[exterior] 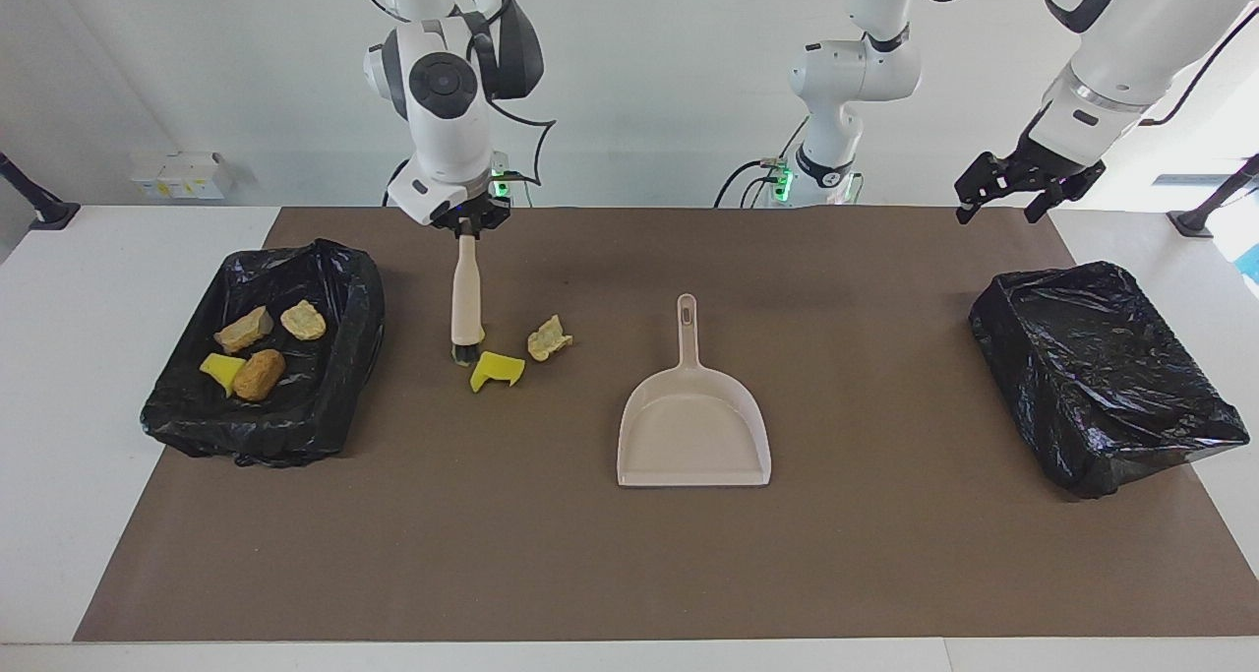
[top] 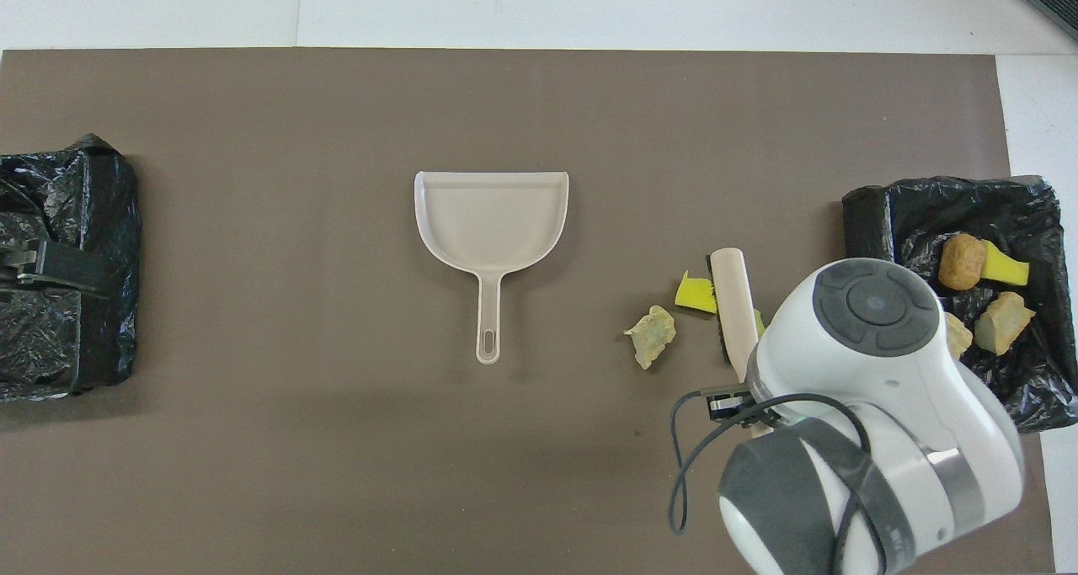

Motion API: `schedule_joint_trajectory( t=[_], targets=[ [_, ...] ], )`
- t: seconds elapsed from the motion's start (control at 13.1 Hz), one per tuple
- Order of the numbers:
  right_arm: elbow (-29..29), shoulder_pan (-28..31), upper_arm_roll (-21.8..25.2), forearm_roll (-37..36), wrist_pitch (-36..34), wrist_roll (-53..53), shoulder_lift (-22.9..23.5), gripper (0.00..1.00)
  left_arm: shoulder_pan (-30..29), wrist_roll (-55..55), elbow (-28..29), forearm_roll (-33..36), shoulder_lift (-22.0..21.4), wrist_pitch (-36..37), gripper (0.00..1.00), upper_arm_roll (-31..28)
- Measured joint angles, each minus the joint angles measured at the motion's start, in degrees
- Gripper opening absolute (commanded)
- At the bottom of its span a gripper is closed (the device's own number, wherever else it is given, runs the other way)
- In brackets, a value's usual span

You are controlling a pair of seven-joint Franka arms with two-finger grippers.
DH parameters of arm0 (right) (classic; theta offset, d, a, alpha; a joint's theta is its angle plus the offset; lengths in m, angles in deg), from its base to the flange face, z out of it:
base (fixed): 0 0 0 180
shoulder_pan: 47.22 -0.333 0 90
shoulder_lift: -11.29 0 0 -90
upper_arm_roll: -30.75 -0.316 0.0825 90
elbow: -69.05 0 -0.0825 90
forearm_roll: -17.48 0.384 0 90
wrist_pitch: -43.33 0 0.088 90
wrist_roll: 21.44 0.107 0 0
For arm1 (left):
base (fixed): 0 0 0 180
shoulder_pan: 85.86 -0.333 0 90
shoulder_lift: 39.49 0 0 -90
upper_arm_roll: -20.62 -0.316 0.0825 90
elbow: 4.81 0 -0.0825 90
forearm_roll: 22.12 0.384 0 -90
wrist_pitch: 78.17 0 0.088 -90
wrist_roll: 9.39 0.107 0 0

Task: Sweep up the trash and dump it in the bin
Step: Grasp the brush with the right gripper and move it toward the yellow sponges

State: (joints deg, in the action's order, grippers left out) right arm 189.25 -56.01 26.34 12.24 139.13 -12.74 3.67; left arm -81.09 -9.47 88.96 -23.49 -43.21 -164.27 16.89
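White table (exterior: 59, 377), brown mat (exterior: 629, 574), pale wall (exterior: 669, 82), even light

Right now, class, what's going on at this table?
The right pincer is shut on the handle of a brush, held up above the mat beside a yellow sponge wedge and a pale crusty scrap. Four more scraps already lie in the black-lined bin at the right arm's end. The beige dustpan sits untouched mid-table. The left pincer waits open above the table near a second bin.
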Motion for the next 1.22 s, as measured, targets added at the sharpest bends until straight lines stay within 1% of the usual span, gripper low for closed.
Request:
schedule_joint_trajectory(
  t=[0.15,0.31,0.69,1.07,1.22],
  targets=[
    [-0.01,3.39,0.06,-3.06,4.69,-4.14,2.24,0.00,0.00,0.00,0.00,0.00,0.00,0.04,1.00,-0.03],
    [-0.19,4.13,0.04,-5.79,8.01,-4.69,5.34,0.00,0.00,0.00,0.00,0.00,0.00,0.07,1.00,-0.07],
    [-0.39,3.93,-0.36,-7.85,8.13,-4.69,7.83,0.00,0.00,0.00,0.00,0.00,0.00,0.09,1.00,-0.06],
    [2.98,3.55,-0.82,-7.89,8.01,-4.32,9.74,0.00,0.00,0.00,0.00,0.00,0.00,0.02,1.00,-0.06],
    [3.62,3.01,-0.89,-5.28,8.02,-3.63,9.74,0.00,0.01,0.03,0.00,0.04,0.00,0.18,1.00,-0.06]
  ],
)
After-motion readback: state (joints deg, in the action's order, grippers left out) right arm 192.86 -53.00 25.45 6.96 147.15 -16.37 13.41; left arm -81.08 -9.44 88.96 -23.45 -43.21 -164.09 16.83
